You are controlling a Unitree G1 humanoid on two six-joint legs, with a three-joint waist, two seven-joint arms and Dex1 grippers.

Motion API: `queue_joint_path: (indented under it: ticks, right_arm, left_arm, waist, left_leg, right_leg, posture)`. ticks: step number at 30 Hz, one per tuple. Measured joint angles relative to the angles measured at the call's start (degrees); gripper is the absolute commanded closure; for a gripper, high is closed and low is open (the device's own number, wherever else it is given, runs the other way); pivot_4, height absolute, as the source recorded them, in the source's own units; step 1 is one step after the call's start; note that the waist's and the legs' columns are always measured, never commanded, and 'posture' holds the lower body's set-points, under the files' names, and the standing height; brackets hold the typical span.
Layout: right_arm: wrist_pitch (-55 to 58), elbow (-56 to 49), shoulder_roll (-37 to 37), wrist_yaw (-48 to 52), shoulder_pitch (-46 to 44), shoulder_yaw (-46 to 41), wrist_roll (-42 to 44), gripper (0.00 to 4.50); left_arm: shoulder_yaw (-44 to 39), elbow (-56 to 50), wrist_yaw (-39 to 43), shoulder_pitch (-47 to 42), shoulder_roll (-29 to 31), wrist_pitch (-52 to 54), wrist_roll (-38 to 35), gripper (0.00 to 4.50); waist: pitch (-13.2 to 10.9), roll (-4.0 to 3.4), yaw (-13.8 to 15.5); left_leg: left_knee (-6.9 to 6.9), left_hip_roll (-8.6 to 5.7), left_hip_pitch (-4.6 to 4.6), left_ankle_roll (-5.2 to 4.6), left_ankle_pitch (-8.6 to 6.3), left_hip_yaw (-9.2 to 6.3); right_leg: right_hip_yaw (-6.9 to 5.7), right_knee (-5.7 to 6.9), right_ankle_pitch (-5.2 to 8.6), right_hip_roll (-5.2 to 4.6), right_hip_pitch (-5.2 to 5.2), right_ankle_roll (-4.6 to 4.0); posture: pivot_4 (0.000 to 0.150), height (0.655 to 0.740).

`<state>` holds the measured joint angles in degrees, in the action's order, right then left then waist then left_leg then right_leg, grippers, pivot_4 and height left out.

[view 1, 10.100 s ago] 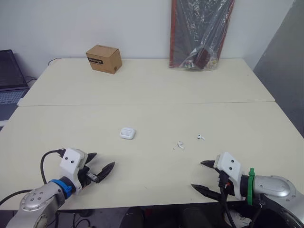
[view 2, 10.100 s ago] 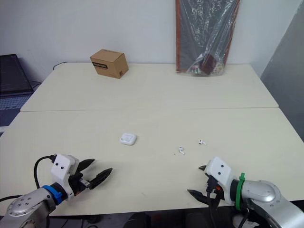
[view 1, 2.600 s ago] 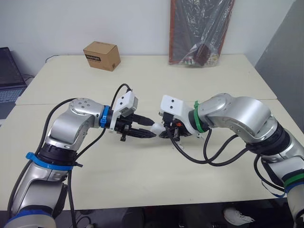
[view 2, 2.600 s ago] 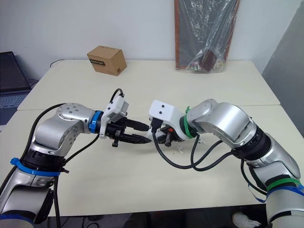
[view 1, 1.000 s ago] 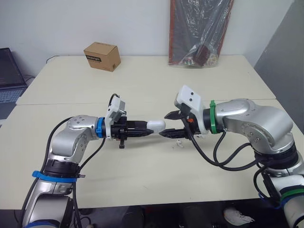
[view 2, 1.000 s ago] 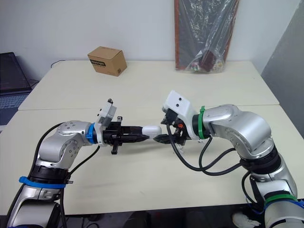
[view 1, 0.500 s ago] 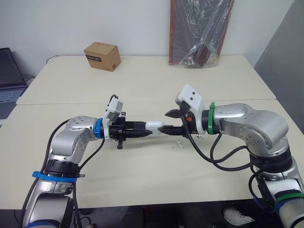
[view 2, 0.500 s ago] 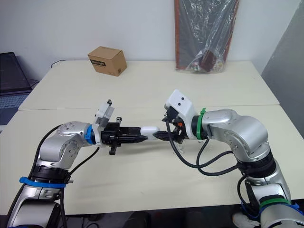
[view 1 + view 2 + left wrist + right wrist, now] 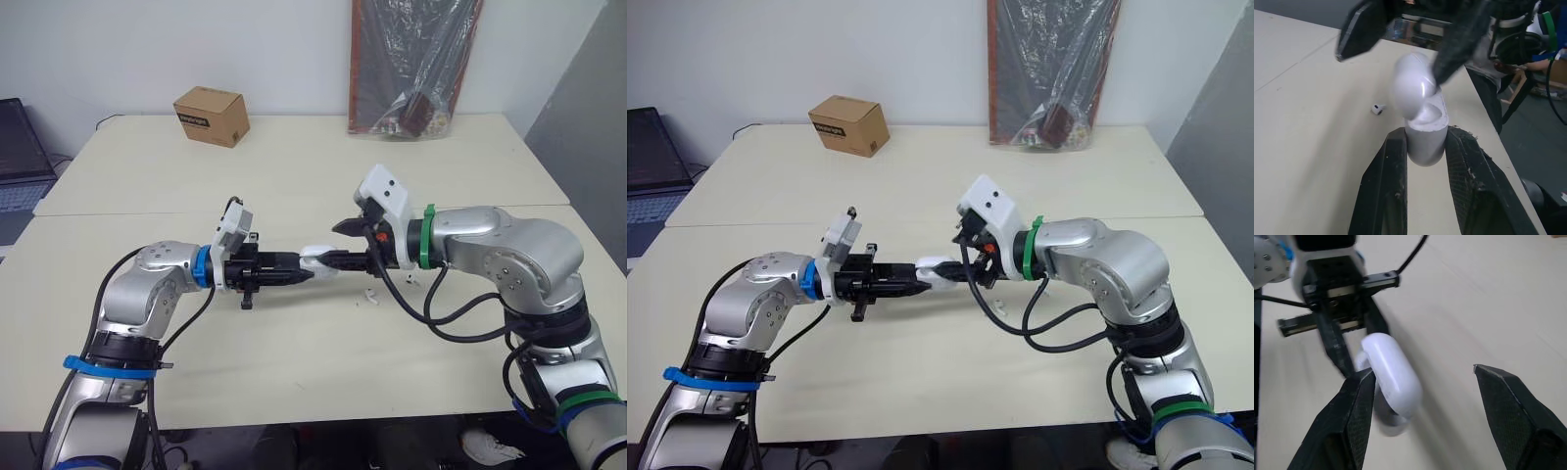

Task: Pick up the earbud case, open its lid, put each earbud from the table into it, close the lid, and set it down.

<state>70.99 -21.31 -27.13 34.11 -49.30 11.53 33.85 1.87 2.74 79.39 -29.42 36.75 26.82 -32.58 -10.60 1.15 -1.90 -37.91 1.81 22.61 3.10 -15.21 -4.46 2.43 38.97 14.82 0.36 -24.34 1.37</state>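
The white earbud case [image 9: 315, 257] hangs above the table's middle, its lower half pinched between the fingers of my left gripper [image 9: 302, 266], which is shut on it. In the left wrist view the lid [image 9: 1413, 88] stands tilted up from the case body [image 9: 1425, 142]. My right gripper [image 9: 338, 243] is open and faces the left one. One of its fingertips [image 9: 1365, 377] rests against the case [image 9: 1391, 377] at the lid seam, and the other finger stands well apart. Two white earbuds lie on the table below my right gripper, one [image 9: 370, 296] nearer and one [image 9: 411, 281] farther right.
A cardboard box [image 9: 211, 116] stands at the far left of the back table. A plastic-wrapped bundle [image 9: 411, 69] leans on the wall at the back. A laptop [image 9: 20, 157] sits off the left edge. A seam runs between the two tables.
My right gripper has moved left up to the case, and one fingertip now touches it. The lid has tipped up from shut. The left gripper keeps its hold in nearly the same place.
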Motion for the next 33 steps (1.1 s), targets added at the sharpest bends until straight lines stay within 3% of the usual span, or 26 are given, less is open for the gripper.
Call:
queue_joint_path:
  ticks: [7,16,26,33]
  right_arm:
    - [0.6,0.2,-0.9,0.2,-0.5,-0.5,0.8,1.22]
    - [3.3,-5.0,-10.7,2.3,2.4,-3.4,3.1,1.22]
    - [-3.3,-3.2,-8.2,-7.4,16.9,8.3,-10.0,1.22]
    - [-3.6,-3.0,-5.6,-9.4,17.2,9.3,-13.0,1.22]
  left_arm:
    - [0.0,-0.2,-0.5,0.0,-0.3,-0.4,0.0,3.71]
    - [-3.3,2.9,-2.4,-0.3,0.4,-1.2,0.0,3.71]
    - [-4.5,3.5,-3.5,-1.8,1.1,-1.0,0.0,3.71]
    - [-4.5,2.0,-3.7,-1.7,1.0,-1.0,0.0,3.71]
  waist:
    - [0.0,0.00,0.0]
    - [0.0,0.00,0.0]
    - [0.0,0.03,0.0]
    - [0.0,0.03,0.0]
  left_leg:
    - [0.00,0.00,0.00,0.00,0.00,0.00]
    - [0.02,0.00,-0.03,0.00,0.00,0.00]
    - [0.01,0.00,0.00,0.00,0.00,0.04]
    - [0.01,0.00,-0.03,0.00,0.00,0.02]
  right_leg:
    - [0.00,0.00,0.00,0.00,0.00,0.00]
    - [0.00,-0.02,0.02,0.00,0.01,0.03]
    - [0.06,-0.03,0.04,0.00,0.00,0.06]
    - [0.04,-0.01,0.05,0.01,0.00,0.08]
  posture:
    - [0.150,0.7400]
    - [0.150,0.7400]
    - [0.150,0.7400]
    - [0.150,0.7400]
